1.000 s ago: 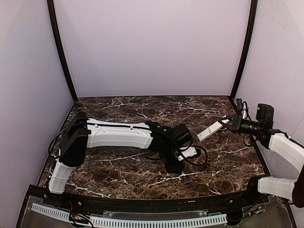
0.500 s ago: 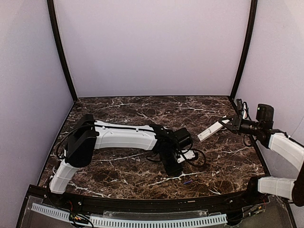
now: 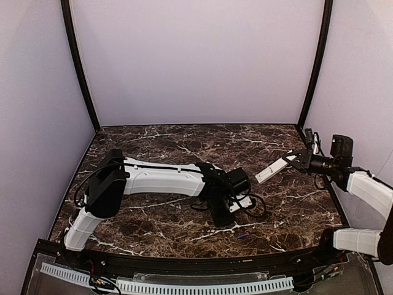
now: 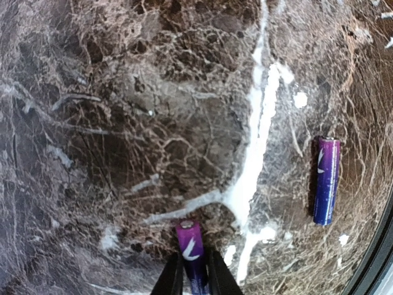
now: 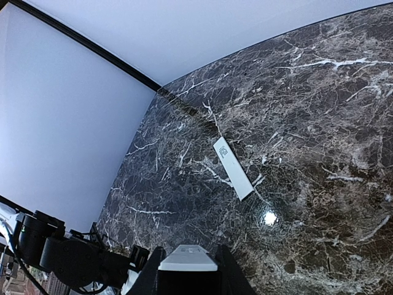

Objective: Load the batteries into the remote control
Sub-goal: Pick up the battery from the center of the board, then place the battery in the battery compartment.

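Two batteries matter here. The first battery (image 4: 191,249) stands between the fingertips (image 4: 172,278) of the left gripper (image 4: 194,276), which are clenched on its lower half with its silver cap pointing to 12 o'clock in the left wrist view. The second battery (image 4: 326,180) lies loose on the marble table (image 4: 110,123), well apart, at about 2 o'clock from the first.

The right gripper (image 5: 189,279) is clamped on one end of the remote control (image 3: 272,169), holding it off the table at roughly 2 o'clock from the left arm's wrist in the overhead view. A thin white cover (image 5: 233,168) lies flat on the marble, near the centre of the right wrist view.

The step in hand looks like lifting the pinched battery clear. The hold sits low on a round, slick cell, so it may roll or pivot between the pads. A straight, slow lift seems wise — no twist until it is off the stone. Whether the pads sit square across the cell's middle cannot be told from here.

Carrying it to the remote then calls for matching the cell's long axis to the bay. The bay itself is visible, facing up, but its polarity marks are not.
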`<state>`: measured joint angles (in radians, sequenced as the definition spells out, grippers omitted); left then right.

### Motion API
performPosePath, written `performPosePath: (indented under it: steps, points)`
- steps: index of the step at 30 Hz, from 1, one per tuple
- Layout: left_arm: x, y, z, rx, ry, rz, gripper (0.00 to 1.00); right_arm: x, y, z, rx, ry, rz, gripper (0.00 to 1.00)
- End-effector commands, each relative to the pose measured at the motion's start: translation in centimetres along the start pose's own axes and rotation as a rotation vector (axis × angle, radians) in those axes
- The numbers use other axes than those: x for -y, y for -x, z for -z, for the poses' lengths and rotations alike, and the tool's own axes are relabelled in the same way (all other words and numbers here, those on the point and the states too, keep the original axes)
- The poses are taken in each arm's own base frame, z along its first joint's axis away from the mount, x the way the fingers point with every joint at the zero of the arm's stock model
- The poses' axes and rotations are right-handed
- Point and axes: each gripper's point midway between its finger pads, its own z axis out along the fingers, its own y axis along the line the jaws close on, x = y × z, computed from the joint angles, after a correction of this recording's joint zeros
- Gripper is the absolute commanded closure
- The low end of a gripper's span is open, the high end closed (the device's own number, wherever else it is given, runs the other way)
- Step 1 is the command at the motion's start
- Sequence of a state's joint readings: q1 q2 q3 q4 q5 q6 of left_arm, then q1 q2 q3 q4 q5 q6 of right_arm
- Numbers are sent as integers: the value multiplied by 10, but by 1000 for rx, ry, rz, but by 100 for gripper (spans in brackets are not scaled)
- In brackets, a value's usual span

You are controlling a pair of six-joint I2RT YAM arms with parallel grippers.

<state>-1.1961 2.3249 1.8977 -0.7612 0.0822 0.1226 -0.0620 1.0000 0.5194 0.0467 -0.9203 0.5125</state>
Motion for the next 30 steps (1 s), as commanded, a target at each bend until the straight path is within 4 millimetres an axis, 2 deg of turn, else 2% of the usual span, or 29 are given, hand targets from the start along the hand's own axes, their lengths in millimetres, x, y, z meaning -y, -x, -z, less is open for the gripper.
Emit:
performPosePath:
  steps: [1, 4, 7, 10, 14, 22, 25, 30]
  points:
    - [-8, -15, 0, -71, 56, 13, 90, 1, 0, 0, -2, 9, 11, 100]
    - [-12, -16, 5, -68, 62, 39, 94, 3, -5, -1, -14, 17, -1, 100]
    - [-24, -18, 18, -27, 53, 90, 99, 3, -13, -3, -30, 52, -45, 100]
    - [-30, -19, 45, 59, 36, 119, 100, 4, -25, -5, -43, 103, -94, 100]
    - [-26, -24, 77, 147, 12, 129, 100, 1, -38, -13, -64, 155, -137, 100]
    - [-18, -22, 131, 344, -75, 197, 100, -28, -75, -50, -168, 249, -154, 100]
    - [-17, -28, 136, 350, -81, 217, 100, -34, -84, -63, -192, 260, -165, 100]
    - [-12, -35, 132, 339, -110, 260, 100, -46, -97, -86, -225, 282, -170, 100]
